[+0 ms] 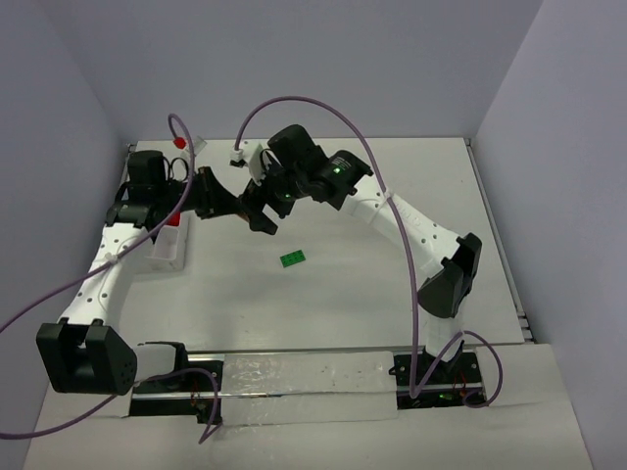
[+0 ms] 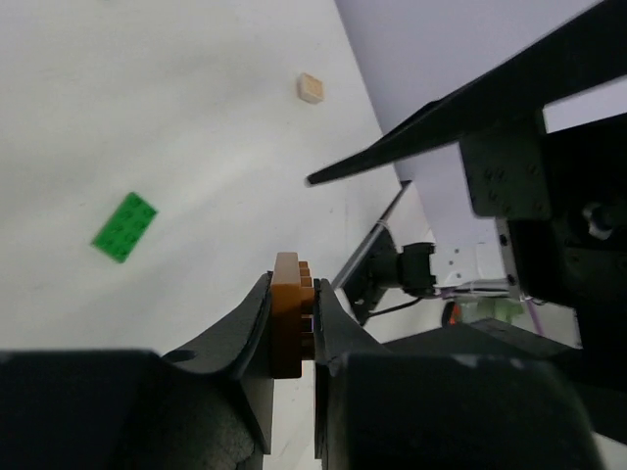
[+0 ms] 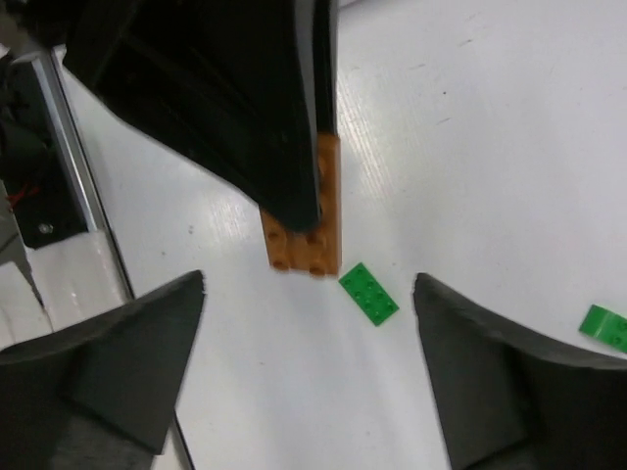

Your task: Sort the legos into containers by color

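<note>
Orange plastic is being clamped on its broad faces: the orange brick (image 2: 286, 294) is being held on edge by the left gripper (image 2: 291, 289), whose jaws are being pressed together on it, with part of the brick left standing proud of the tips. The brick is being carried in the air above the table (image 1: 392, 255). In the right wrist view it is being flanked by the fingers of the right gripper (image 3: 306, 286), which are being kept wide apart and are touching nothing. Judged from its look, the piece is being treated as very light, hard and stiff, with smooth, slippery sides and no risk of breaking. The studded face is probably giving the pads some bite. So thin a plate is best taken across its two broad faces or its long edges, near the middle, since an off-centre pinch is likely to let it pivot or squirt out. The box (image 1: 168, 257) is being kept at the left of the table, beside the left arm. A green brick (image 1: 293, 258) is lying flat mid-table and a tan brick (image 2: 311, 88) farther off. Lying so low, both are being judged graspable only by their long edges.
</note>
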